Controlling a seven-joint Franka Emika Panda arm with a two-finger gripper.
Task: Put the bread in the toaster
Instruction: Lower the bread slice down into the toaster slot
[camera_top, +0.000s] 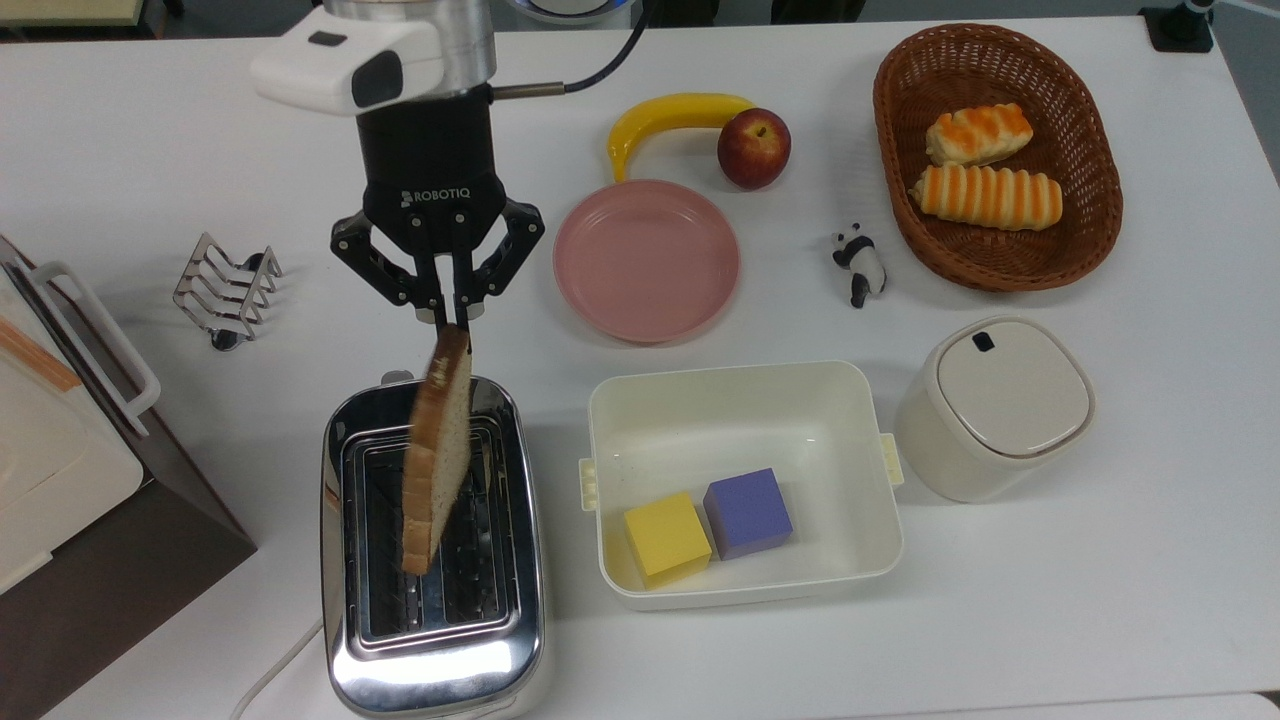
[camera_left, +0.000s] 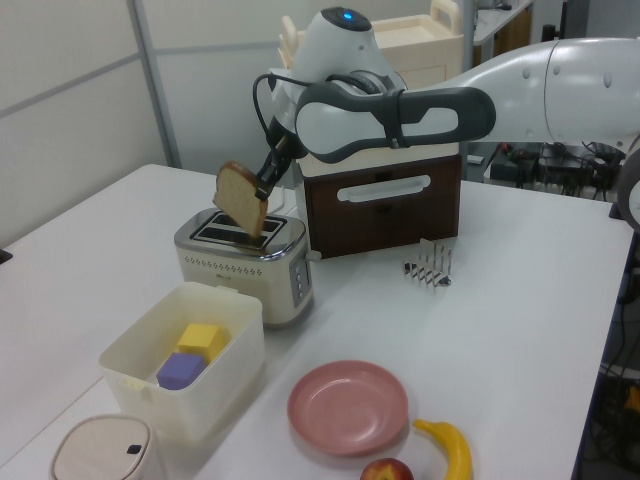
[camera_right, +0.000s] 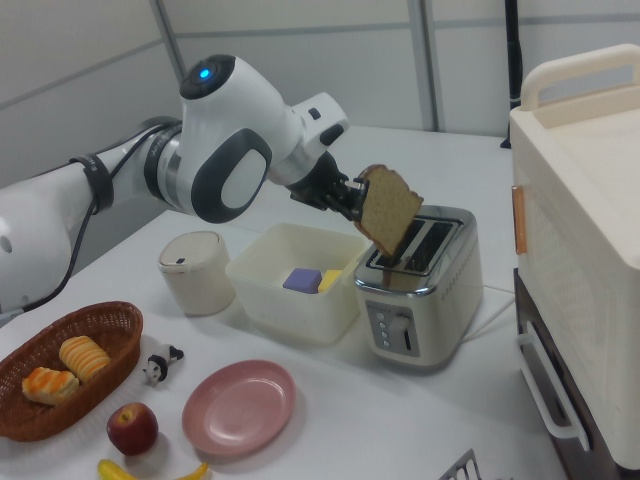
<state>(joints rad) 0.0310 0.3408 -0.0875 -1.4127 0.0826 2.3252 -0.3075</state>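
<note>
My gripper (camera_top: 452, 318) (camera_left: 266, 186) (camera_right: 353, 208) is shut on the top corner of the bread (camera_top: 436, 450) (camera_left: 240, 198) (camera_right: 389, 212), a tan slice with a brown crust. The slice hangs edge-on in the top view, tilted, just above the chrome toaster (camera_top: 432, 640) (camera_left: 240, 262) (camera_right: 425, 290). In the top view its lower end lies over the strip between the toaster's two dark slots. In the left view and right view its lower edge is a little above the slots, not inside one.
A cream bin (camera_top: 860, 500) with a yellow and a purple block stands on the top view's right of the toaster. A pink plate (camera_top: 646, 260), banana (camera_top: 670, 115), apple (camera_top: 753, 148), bread basket (camera_top: 1090, 230), lidded canister (camera_top: 995, 405), wire rack (camera_top: 226, 290) and a boxy appliance (camera_top: 60, 450) surround it.
</note>
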